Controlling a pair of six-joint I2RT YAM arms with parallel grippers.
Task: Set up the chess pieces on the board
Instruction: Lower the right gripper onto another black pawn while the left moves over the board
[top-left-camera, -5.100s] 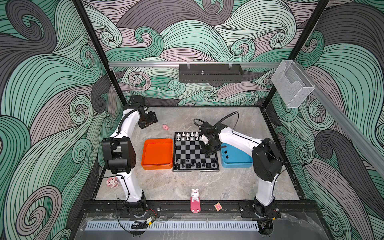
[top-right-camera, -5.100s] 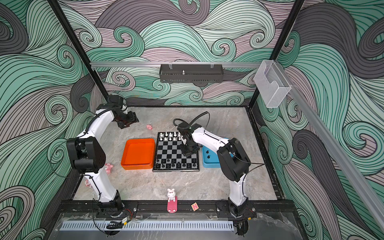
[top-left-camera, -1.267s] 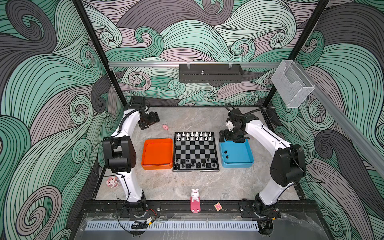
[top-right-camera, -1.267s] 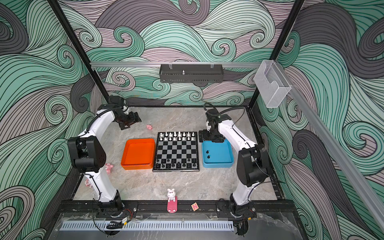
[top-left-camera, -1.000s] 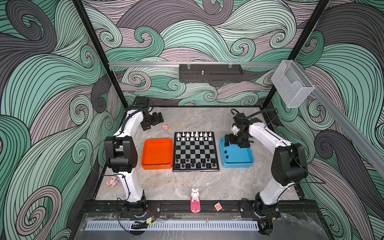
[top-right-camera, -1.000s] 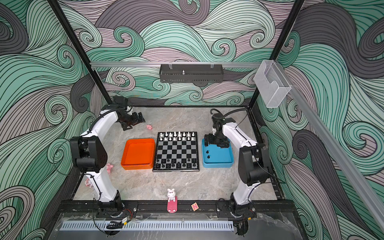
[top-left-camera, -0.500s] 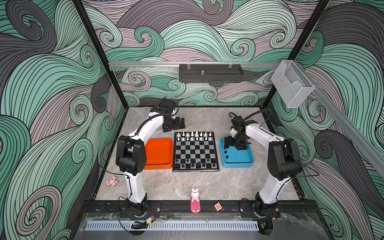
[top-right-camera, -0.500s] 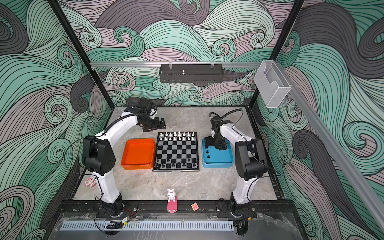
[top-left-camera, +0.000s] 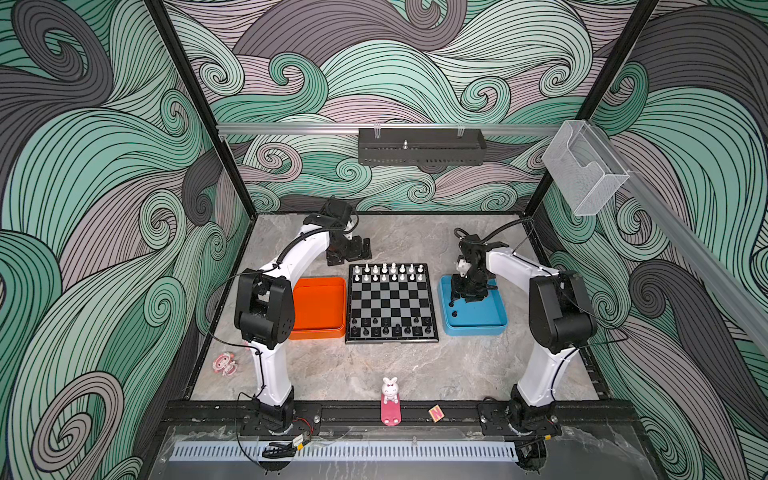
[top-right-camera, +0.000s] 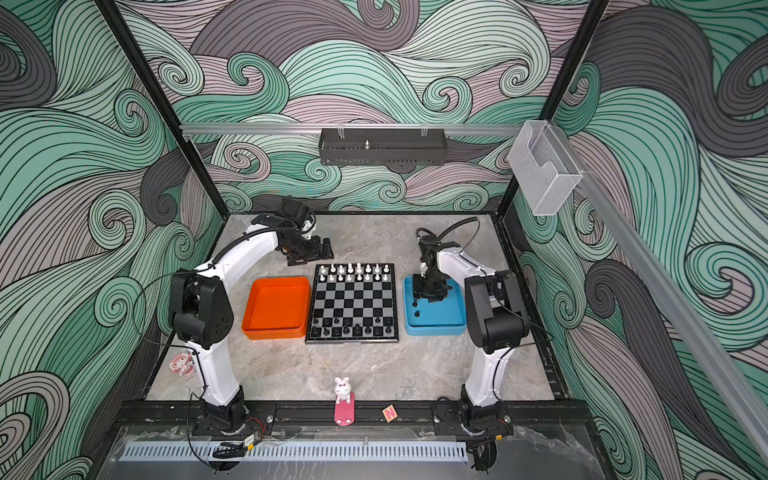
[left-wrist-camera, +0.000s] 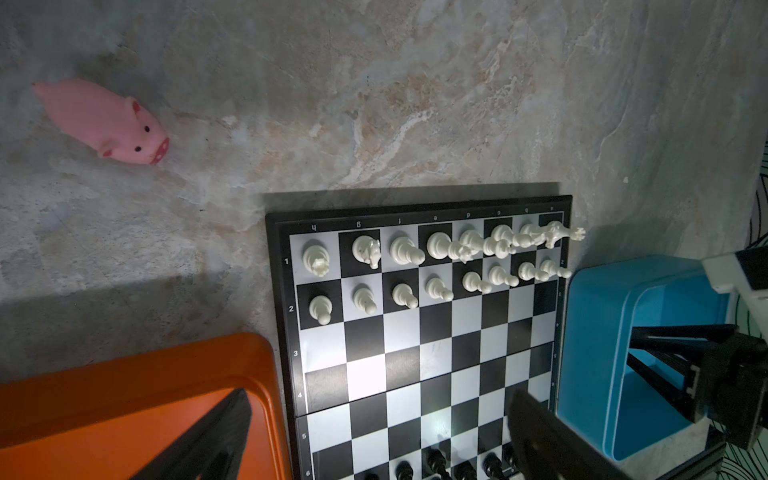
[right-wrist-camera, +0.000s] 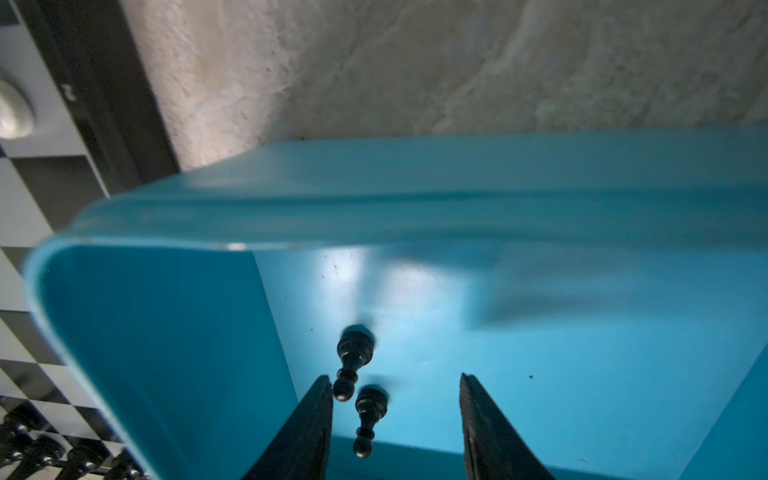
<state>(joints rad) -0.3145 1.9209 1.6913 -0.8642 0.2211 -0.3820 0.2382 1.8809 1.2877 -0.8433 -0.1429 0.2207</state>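
You're on a grey-beige marbled stone tabletop (top-left-camera: 374, 374), boxed in by walls papered in teal, grey and mauve swirls (top-left-camera: 104, 166), with black frame posts (top-left-camera: 199, 104) at the back corners. Mid-table lies the square black-framed chessboard with black and silver checks (top-left-camera: 390, 303). An orange plastic tray (top-left-camera: 320, 307) sits just beside it on the left and a blue plastic tray (top-left-camera: 478, 322) just beside it on the right. White plastic chessmen (top-left-camera: 388, 272) fill the two far rows; black plastic chessmen (top-left-camera: 390, 330) only partly fill the two near rows. Your left gripper (top-left-camera: 350, 254) hangs above the table near the board's far-left corner, jaws spread wide, nothing in them. Its wrist view shows the black fingers (left-wrist-camera: 216, 432) over the orange tray and the board. Your right gripper (right-wrist-camera: 394, 378) is down inside the blue tray, jaws partway apart, gripping nothing. Two small black pawns (right-wrist-camera: 368, 411) stand upright on the tray floor. One has its head right at a fingertip; the other stands between the fingers with a clear gap on one side.
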